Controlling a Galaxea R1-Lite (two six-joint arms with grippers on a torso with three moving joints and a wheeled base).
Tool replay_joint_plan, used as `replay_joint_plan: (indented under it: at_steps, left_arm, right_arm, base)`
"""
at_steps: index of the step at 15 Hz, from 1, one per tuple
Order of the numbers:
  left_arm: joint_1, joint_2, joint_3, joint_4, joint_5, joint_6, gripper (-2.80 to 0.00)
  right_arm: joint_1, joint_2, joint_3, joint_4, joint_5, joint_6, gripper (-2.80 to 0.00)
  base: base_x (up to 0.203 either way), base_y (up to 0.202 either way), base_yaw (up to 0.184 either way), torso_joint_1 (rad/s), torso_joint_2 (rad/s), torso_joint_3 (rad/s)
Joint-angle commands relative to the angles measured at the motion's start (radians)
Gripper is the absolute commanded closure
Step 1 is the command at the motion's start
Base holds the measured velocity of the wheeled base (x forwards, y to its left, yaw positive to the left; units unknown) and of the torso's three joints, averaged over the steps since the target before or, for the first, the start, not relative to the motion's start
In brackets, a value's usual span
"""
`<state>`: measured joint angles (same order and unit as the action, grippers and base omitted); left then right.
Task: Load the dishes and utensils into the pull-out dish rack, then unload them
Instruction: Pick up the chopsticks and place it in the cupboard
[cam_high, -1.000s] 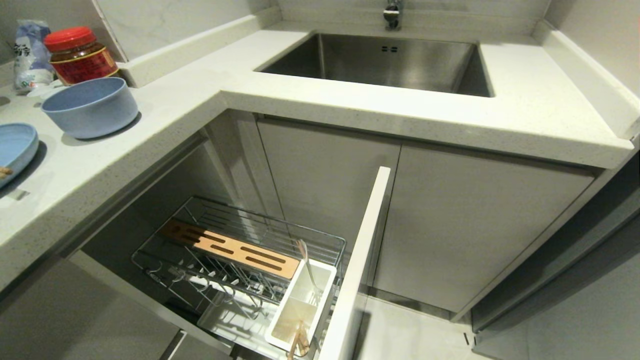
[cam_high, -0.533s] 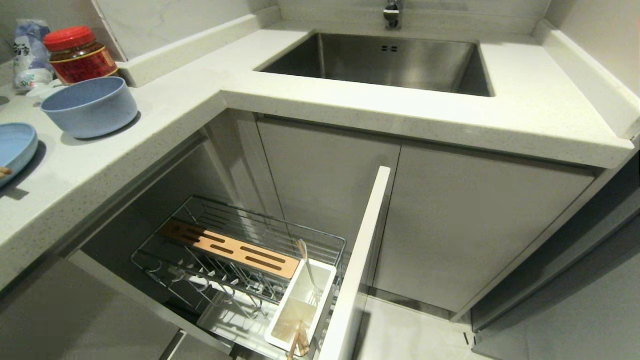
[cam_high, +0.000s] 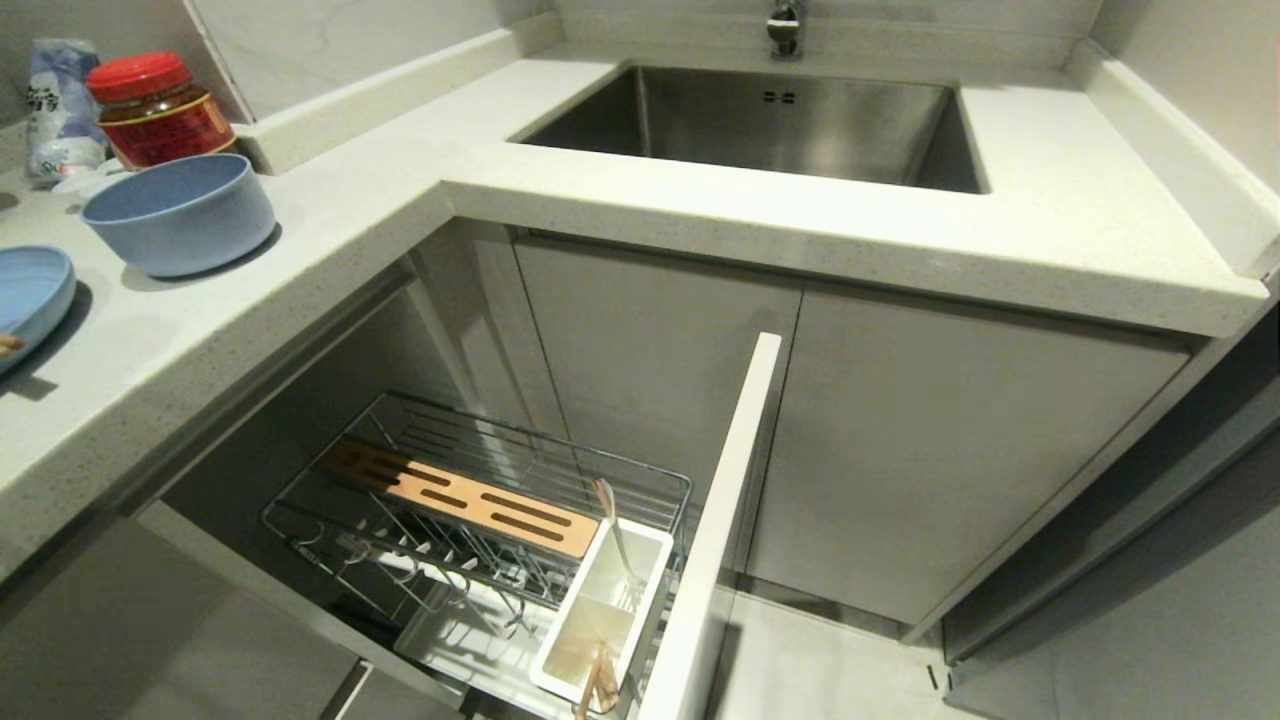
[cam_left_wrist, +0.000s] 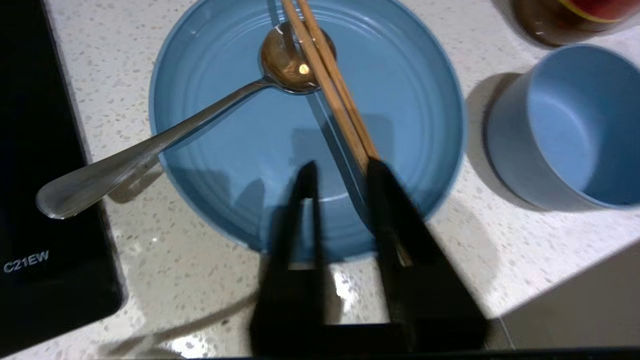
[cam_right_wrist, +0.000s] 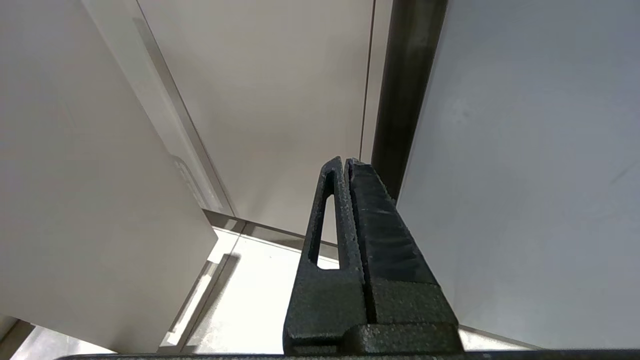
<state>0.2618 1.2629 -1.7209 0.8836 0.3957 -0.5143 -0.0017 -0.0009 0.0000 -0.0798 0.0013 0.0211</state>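
Nothing's shifted around the dish rack (cam_high: 480, 500); left gripper (cam_left_wrist: 340, 172), narrowly parted, hovers over plate (cam_left_wrist: 415, 125), beside chopsticks (cam_left_wrist: 330, 85) — loading barely begun.

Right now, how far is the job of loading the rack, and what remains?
Done: the pull-out dish rack stands open, and its utensil box holds a spoon and chopsticks. In hand: the left gripper, open, hangs over the plate, beside a second chopstick pair and second spoon. Remaining: plate and bowl sit on the counter, not racked. The right gripper is parked shut.
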Motion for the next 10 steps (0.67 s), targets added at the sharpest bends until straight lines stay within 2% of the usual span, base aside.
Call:
replay_joint_plan:
  at_steps: [1,6,8,10]
  left_arm:
    - [0.023,0.051,-0.004,0.005,0.002,-0.004,-2.80]
    - [0.028,0.121,-0.006,0.032,-0.004,-0.018,-2.80]
    - [0.028,0.152,-0.026,0.057,-0.047,-0.046,-2.80]
    - [0.030,0.169,-0.032,0.075,-0.061,-0.049,-2.80]
  right_arm:
    - [0.000,-0.001,0.026,-0.001,0.000,0.000,0.00]
    - [0.000,-0.001,0.026,-0.001,0.000,0.000,0.00]
    - [0.000,-0.001,0.026,-0.002,0.000,0.000,0.00]
    - [0.000,-0.001,0.026,-0.002,0.000,0.000,0.00]
  base:
    - [0.000,0.000,0.000,0.000,0.00,0.000]
    - [0.000,0.000,0.000,0.000,0.00,0.000]
    - [0.000,0.000,0.000,0.000,0.00,0.000]
    - [0.000,0.000,0.000,0.000,0.00,0.000]
